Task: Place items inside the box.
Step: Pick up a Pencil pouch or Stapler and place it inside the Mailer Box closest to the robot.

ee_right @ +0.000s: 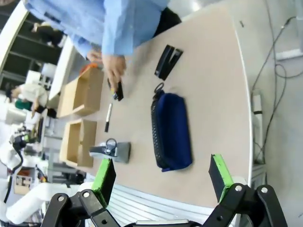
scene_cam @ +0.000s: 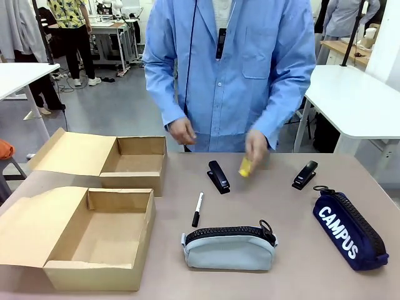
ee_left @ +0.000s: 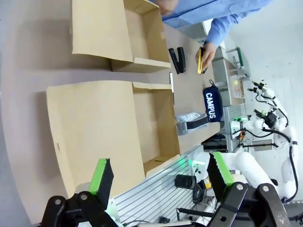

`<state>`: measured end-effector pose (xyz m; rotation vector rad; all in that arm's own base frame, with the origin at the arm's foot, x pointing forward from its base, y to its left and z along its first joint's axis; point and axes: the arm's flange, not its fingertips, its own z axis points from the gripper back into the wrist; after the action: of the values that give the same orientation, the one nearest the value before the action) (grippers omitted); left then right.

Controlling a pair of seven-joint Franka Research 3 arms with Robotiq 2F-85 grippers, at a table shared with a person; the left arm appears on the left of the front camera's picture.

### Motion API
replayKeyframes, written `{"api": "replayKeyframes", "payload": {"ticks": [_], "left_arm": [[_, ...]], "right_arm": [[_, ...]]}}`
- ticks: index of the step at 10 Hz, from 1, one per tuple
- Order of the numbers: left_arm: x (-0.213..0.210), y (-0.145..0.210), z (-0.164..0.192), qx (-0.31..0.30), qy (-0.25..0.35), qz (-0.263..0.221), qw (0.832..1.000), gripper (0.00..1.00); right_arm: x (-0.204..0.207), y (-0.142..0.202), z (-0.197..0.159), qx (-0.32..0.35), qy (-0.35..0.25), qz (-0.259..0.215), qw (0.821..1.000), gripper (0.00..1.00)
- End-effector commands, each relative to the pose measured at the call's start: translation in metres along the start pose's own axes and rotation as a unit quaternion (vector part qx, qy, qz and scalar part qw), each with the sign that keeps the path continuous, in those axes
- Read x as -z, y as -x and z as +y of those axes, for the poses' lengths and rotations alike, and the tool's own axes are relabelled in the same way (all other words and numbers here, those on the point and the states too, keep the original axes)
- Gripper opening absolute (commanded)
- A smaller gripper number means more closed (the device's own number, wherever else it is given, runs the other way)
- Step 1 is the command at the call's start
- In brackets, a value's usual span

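The near box (scene_cam: 100, 275) was seen as matt cardboard, the grey pencil case (scene_cam: 228, 252) as woven cloth, the worktop (scene_cam: 294, 219) as smooth and matt.

A grey pencil case (scene_cam: 229, 248), navy pencil case (scene_cam: 349, 228), black staplers (scene_cam: 218, 176), brown boxes (scene_cam: 100, 275); the blurred knife (scene_cam: 245, 166) looks yellow.

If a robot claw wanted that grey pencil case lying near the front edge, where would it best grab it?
Probably around the middle of the grey pencil case, coming straight down from above. It lies long side across the table with its black zip facing up, so the jaws could close across its narrow width, one on the near side and one on the far side.
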<state>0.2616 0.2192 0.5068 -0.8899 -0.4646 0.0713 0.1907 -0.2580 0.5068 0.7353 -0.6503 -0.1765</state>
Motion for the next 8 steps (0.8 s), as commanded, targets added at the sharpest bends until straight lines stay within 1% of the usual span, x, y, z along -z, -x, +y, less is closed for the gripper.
{"api": "replayKeyframes", "payload": {"ticks": [1, 2, 3, 4, 5, 6, 7, 8], "left_arm": [[-0.001, -0.001, -0.002, 0.01, 0.01, -0.005, 1.0, 1.0], [-0.001, -0.001, -0.002, 0.01, 0.01, -0.005, 1.0, 1.0], [-0.001, -0.001, -0.002, 0.01, 0.01, -0.005, 1.0, 1.0], [-0.001, -0.001, -0.002, 0.01, 0.01, -0.005, 1.0, 1.0], [-0.001, -0.001, -0.002, 0.01, 0.01, -0.005, 1.0, 1.0], [-0.001, -0.001, -0.002, 0.01, 0.01, -0.005, 1.0, 1.0], [-0.001, -0.001, -0.002, 0.01, 0.01, -0.005, 1.0, 1.0], [-0.001, -0.001, -0.002, 0.01, 0.01, -0.005, 1.0, 1.0]], "right_arm": [[-0.003, 0.002, -0.002, -0.017, -0.001, 0.005, 1.0, 1.0], [0.0, 0.0, 0.0, 0.0, 0.0, 0.0, 1.0, 1.0], [0.016, 0.001, 0.021, -0.037, 0.019, 0.02, 0.999, 1.0], [0.039, 0.006, 0.056, -0.104, -0.026, 0.053, 0.993, 1.0], [0.072, 0.019, 0.098, -0.179, -0.027, 0.094, 0.979, 1.0], [0.113, 0.04, 0.139, -0.26, -0.042, 0.159, 0.952, 1.0], [0.163, 0.075, 0.181, -0.335, -0.065, 0.235, 0.91, 1.0], [0.2, 0.111, 0.213, -0.408, -0.076, 0.27, 0.869, 1.0]]}}
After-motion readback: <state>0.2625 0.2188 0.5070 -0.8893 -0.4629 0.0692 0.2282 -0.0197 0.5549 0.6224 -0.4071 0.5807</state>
